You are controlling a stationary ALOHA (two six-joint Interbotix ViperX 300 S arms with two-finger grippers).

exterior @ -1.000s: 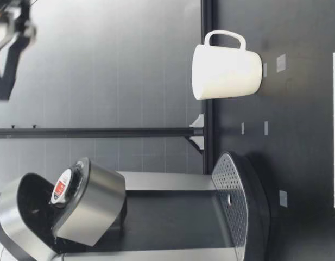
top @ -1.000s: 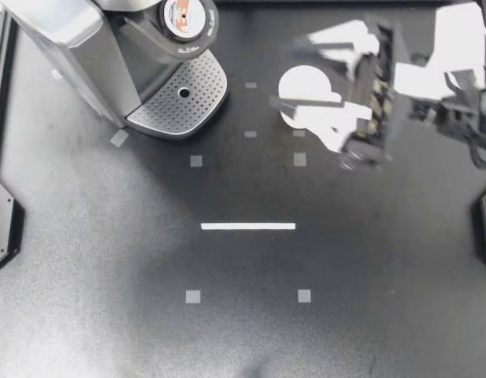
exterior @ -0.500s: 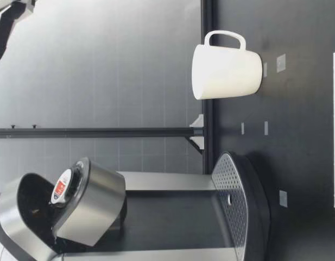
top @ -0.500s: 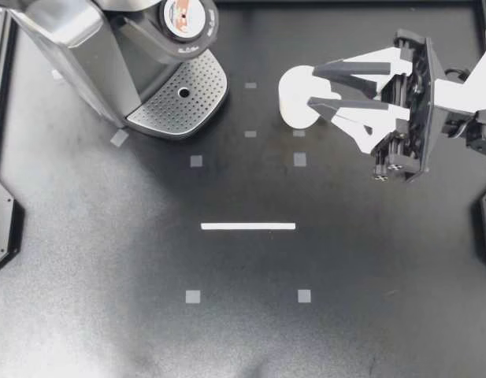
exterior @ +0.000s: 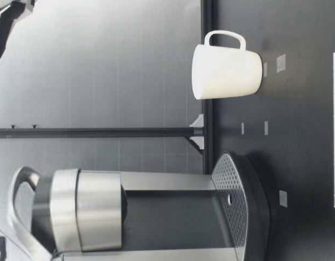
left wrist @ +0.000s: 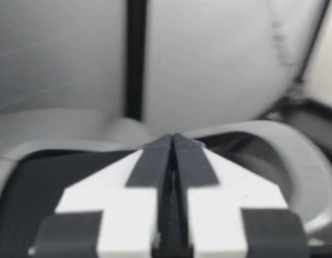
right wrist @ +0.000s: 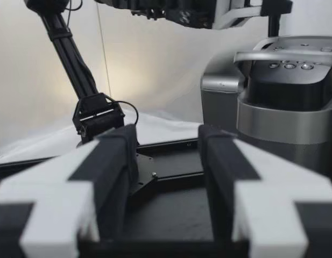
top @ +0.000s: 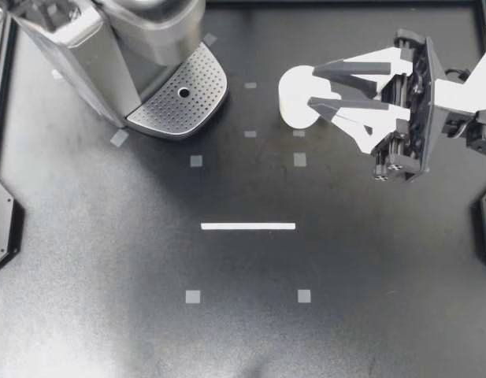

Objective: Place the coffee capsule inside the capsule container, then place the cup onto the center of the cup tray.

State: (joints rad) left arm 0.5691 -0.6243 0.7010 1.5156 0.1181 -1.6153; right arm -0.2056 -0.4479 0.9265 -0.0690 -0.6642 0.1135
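The white cup (top: 299, 96) stands upright on the table right of the coffee machine (top: 85, 55); in the low view the cup (exterior: 227, 72) has its handle on my right arm's side. My right gripper (top: 312, 85) hovers over the cup, open with nothing between its fingers (right wrist: 114, 166). The machine's lid (top: 156, 20) is down, so the capsule is hidden. The perforated cup tray (top: 179, 98) is bare. In the left wrist view my left gripper (left wrist: 171, 142) is shut, tips above the lid's grey handle (left wrist: 295, 156).
The machine fills the back left corner, its lid (exterior: 96, 209) lowered over the tray (exterior: 232, 201). A white tape line (top: 248, 226) and small grey squares mark the table's middle. Part of a gripper (exterior: 18, 5) shows high above the cup.
The machine's lid has swung down over the capsule in the last half second. My right gripper narrowed and steadied over the cup a second ago and has stayed still since.
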